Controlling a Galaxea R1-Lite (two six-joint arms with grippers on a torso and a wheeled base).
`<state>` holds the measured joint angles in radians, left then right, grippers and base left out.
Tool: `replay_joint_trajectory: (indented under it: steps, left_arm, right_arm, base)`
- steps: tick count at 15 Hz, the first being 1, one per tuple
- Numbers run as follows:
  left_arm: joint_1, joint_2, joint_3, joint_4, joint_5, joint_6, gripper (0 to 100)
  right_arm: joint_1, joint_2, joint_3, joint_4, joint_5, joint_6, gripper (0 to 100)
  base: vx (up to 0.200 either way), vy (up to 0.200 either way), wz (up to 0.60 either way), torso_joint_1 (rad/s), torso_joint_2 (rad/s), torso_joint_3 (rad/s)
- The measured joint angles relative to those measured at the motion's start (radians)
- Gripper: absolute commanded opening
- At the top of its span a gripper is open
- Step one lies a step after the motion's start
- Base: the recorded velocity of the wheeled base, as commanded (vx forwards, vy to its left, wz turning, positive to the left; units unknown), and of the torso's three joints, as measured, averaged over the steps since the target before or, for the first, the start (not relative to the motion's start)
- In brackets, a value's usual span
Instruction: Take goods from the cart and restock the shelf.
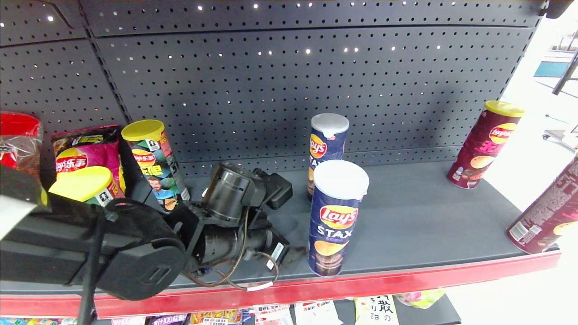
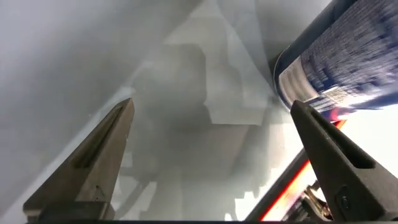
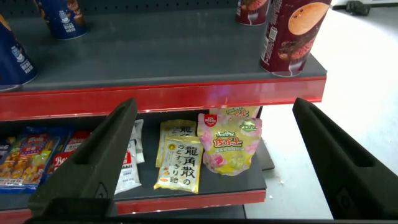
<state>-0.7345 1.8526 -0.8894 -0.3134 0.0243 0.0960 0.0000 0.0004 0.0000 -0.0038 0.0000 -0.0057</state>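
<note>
1. Navy crisp can stands on the shelf just behind the red lip, at 3 o'clock of the left gripper, whose fingers are spread with nothing between them.
2. Risk, I'd say: a careless pull-back swings the wrist into that can and tips it over the lip.
3. Right gripper hangs before the shelf, fingers wide and empty. The maroon can on the corner, 3 o'clock of the navy can, could get knocked off.
4. Loose cable drapes over the lip and may snag.
</note>
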Motion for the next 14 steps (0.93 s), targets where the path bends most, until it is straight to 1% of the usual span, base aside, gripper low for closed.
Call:
replay_joint_trajectory:
  steps: [3,9,13,14]
  left_arm:
    - [-0.002,-0.082,0.000,0.001,0.002,0.002,100]
    - [-0.004,-0.311,0.003,0.000,0.004,0.011,100]
    - [-0.009,-0.403,0.043,-0.002,0.005,0.040,100]
    - [-0.010,-0.413,0.045,-0.007,0.005,0.042,100]
  right_arm:
    - [0.000,0.000,0.000,0.000,0.000,0.000,100]
    - [0.000,0.000,0.000,0.000,0.000,0.000,100]
    - [0.000,0.000,0.000,0.000,0.000,0.000,100]
    - [0.000,0.000,0.000,0.000,0.000,0.000,100]
  base:
    - [0.000,0.000,0.00,0.000,0.00,0.000]
    - [0.000,0.000,0.00,0.000,0.00,0.000]
    - [0.000,0.000,0.00,0.000,0.00,0.000]
    - [0.000,0.000,0.00,0.000,0.00,0.000]
